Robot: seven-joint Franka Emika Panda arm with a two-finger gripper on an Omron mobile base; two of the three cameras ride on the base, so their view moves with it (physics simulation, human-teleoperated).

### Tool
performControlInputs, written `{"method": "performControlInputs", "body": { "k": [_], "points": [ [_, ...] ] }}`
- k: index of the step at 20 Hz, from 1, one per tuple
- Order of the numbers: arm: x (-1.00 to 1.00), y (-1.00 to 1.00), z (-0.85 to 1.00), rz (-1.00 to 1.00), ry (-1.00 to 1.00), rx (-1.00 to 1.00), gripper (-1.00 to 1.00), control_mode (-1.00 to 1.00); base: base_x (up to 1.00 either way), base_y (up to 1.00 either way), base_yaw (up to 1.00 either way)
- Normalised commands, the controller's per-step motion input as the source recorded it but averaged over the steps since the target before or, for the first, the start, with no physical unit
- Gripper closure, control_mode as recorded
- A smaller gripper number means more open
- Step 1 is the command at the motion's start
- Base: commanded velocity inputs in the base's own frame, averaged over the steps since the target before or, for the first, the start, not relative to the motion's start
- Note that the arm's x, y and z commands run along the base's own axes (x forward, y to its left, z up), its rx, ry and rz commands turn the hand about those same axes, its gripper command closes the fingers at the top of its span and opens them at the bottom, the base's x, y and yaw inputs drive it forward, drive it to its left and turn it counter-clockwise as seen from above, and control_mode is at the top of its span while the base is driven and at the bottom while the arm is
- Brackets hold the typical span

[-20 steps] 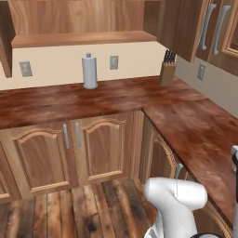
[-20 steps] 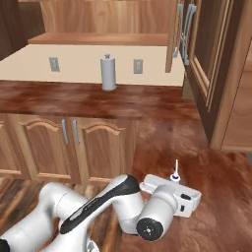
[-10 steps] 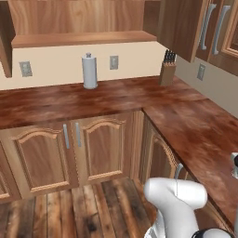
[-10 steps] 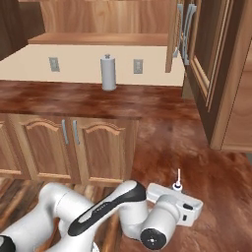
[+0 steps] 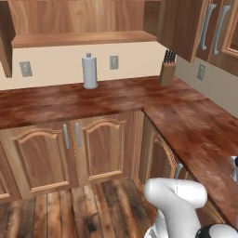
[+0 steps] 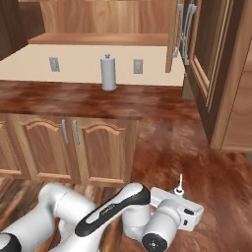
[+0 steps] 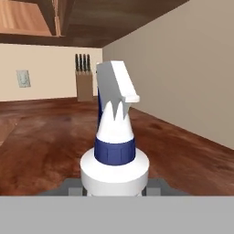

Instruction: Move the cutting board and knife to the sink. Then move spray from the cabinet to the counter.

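The spray [image 7: 114, 137], a white bottle with a dark blue collar and a white trigger head, stands upright close to the hand camera. My gripper [image 7: 114, 186] is shut on its lower body, with a dark fingertip [image 7: 68, 186] showing on either side. The bottle hangs just above the reddish-brown counter [image 7: 45, 141], beside the beige right wall. From the right base view my white hand [image 6: 179, 216] is low over the counter's right run [image 6: 216, 182]. An upper cabinet [image 6: 209, 69] hangs above that run. The cutting board, knife and sink are out of view.
A wooden knife block [image 5: 167, 69] stands in the counter's far corner and a paper towel roll [image 5: 89, 70] against the back wall. Wall outlets [image 5: 114, 62] flank the roll. Lower cabinet doors [image 5: 100, 148] and wood floor [image 5: 93, 209] lie below.
My hand with the spray has drifted slightly lower and to the right over the counter. Everything else stays in place.
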Motion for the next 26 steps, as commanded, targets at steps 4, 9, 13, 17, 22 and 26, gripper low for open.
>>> {"method": "performControlInputs", "body": {
  "k": [4, 9, 13, 17, 22, 26],
  "points": [
    [0.02, -0.07, -0.29, -0.02, 0.00, 0.00, 1.00, -1.00, 0.00, 0.00, 0.00],
    [0.00, -0.05, -0.28, -0.02, 0.00, 0.00, 1.00, -1.00, 0.00, 0.00, 0.00],
    [0.00, 0.00, -0.28, -0.02, 0.00, 0.00, -1.00, -1.00, 0.00, 0.00, 0.00],
    [0.00, 0.00, -0.22, -0.01, 0.00, 0.00, -1.00, -1.00, 0.00, 0.00, 0.00],
    [0.00, 0.00, -0.19, -0.01, 0.00, 0.00, -1.00, -1.00, 0.00, 0.00, 0.00],
    [-0.09, 0.00, -0.06, -0.01, 0.00, 0.00, -1.00, -1.00, 0.00, 0.00, 0.00]
  ]
}}
